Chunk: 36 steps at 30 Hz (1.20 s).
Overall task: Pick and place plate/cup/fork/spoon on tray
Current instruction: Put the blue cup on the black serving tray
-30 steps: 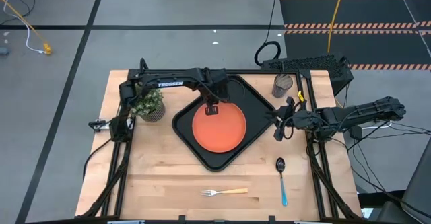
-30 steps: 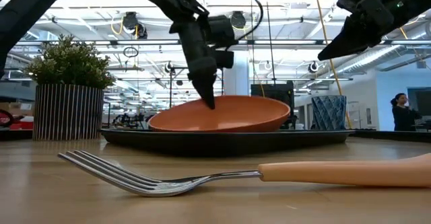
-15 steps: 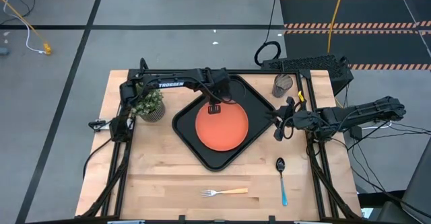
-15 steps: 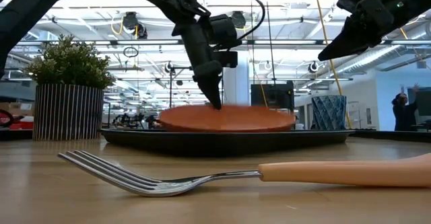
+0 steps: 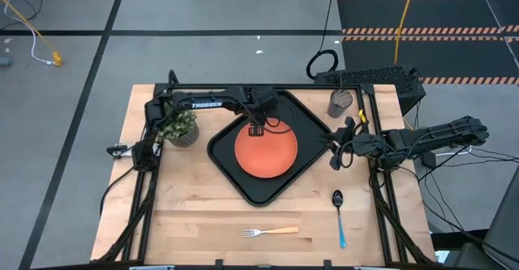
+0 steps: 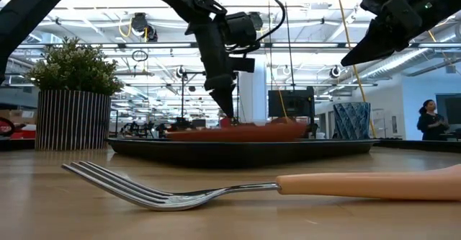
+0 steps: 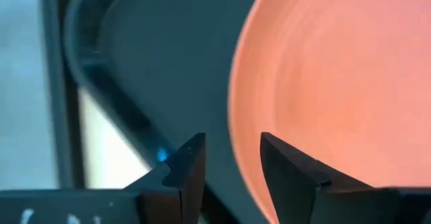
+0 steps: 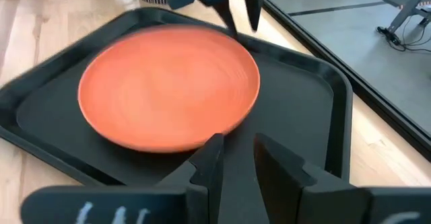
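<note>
The orange plate lies flat in the black tray, which sits cornerwise on the table. My left gripper hangs open just above the plate's far rim, its fingers clear of it in the low view. My right gripper waits in the air beside the tray's right corner, its fingers a little apart with nothing between them. The grey cup stands at the table's far right. The spoon lies near the right edge and the fork near the front edge.
A potted plant in a striped pot stands left of the tray, close under my left arm. Bare wood lies between the tray and the fork. A person shows far off in the room behind.
My left gripper has opened and let go of the plate's far rim, tipping and rolling a little where it stands. The plate, held tilted with that rim raised, has dropped flat onto the tray.
</note>
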Available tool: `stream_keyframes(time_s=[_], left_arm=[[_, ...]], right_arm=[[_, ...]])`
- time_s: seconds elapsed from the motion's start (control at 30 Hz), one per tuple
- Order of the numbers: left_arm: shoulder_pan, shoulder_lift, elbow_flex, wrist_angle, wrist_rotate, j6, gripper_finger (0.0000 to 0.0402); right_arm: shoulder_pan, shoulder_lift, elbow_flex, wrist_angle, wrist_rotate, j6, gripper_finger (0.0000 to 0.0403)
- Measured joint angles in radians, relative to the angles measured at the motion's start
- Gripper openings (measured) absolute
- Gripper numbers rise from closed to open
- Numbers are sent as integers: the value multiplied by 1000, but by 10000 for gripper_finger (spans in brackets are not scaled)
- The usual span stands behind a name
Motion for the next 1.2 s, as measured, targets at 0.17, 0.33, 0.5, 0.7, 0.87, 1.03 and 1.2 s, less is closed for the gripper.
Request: stream_keyframes(time_s=[0.17, 0.33, 0.5, 0.7, 0.87, 1.03, 1.2], left_arm=[[-20, -27, -1, 20, -65, 37, 145], [-45, -94, -2, 59, -71, 66, 145], [-55, -188, -2, 139, -35, 55, 145], [-31, -291, -1, 231, 193, -36, 145], [-13, -336, -74, 368, 378, -94, 145], [-18, -372, -246, 621, 401, -114, 145], [-15, -439, -406, 906, 403, -121, 145]], right_arm=[[0, 0, 0, -9, 0, 0, 77], [0, 1, 0, -10, 0, -6, 77], [0, 3, 0, -6, 1, -51, 77], [2, 3, 0, -13, -1, -44, 77], [2, 3, 0, -55, -3, 0, 77], [-3, 3, 0, -145, -3, 76, 77], [-40, 18, 21, -271, -60, 201, 77]])
